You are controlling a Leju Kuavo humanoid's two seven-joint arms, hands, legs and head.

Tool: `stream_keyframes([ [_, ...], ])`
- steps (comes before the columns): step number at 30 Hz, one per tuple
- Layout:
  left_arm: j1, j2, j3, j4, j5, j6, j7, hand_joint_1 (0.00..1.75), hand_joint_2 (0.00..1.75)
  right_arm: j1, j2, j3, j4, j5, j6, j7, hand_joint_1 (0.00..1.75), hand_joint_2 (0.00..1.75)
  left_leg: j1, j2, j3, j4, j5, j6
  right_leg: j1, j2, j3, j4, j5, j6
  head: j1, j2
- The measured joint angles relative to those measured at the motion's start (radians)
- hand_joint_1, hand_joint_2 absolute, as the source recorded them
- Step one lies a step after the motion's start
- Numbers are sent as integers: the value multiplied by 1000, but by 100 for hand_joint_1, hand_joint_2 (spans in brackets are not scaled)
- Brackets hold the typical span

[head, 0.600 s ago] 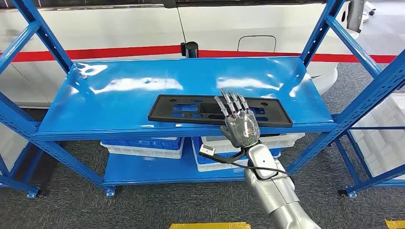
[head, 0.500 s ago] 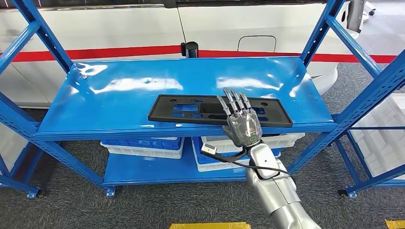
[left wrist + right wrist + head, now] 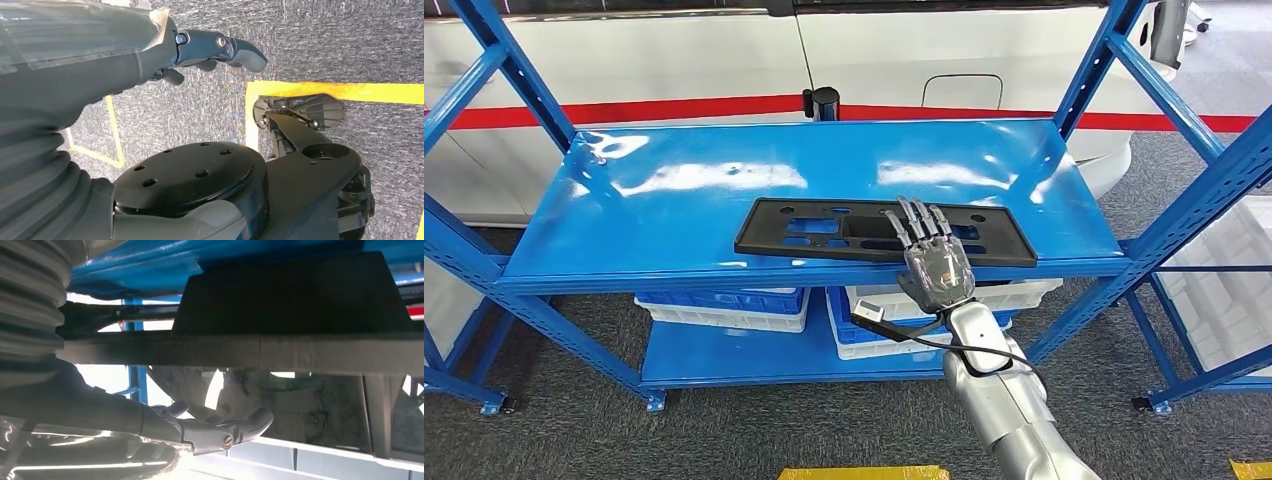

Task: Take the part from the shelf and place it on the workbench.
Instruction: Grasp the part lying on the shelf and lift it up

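A blue metal shelving rack [image 3: 674, 190] stands ahead of the right hand [image 3: 936, 262], its glossy upper shelf bare apart from one long flat black plastic part [image 3: 824, 232] with rectangular cut-outs, lying near the front edge. The right hand is raised at that edge, fingers [image 3: 914, 222] straight and spread over the part's right portion, holding nothing; contact cannot be told. Below the hand, white and blue plastic crates [image 3: 724, 308] sit on the lower shelf. The left hand [image 3: 210, 50] hangs over grey carpet, fingers loosely bent, empty. No writing is readable.
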Motion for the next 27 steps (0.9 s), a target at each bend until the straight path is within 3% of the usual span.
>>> stream_keyframes([
  [5, -1, 1, -3, 0, -1, -7, 3, 0, 175, -34, 6, -2, 68, 1, 41, 12, 0, 175, 0, 0, 0, 0, 0, 0, 0, 0, 0, 0, 0, 0, 0, 0],
  [14, -2, 4, -7, 0, -6, -13, 4, 0, 175, -70, 34, -2, 145, -2, 25, 26, 0, 175, 0, 1, 2, 0, 0, 0, 0, 1, 1, 0, 0, 0, 0, 0],
  [27, -2, 10, -24, 0, -14, -18, 10, 0, 175, 0, 30, 1, -132, -24, 67, 18, 0, 175, 0, 0, 0, 0, 0, 0, 0, 1, 0, 0, 0, 0, 0, 0],
])
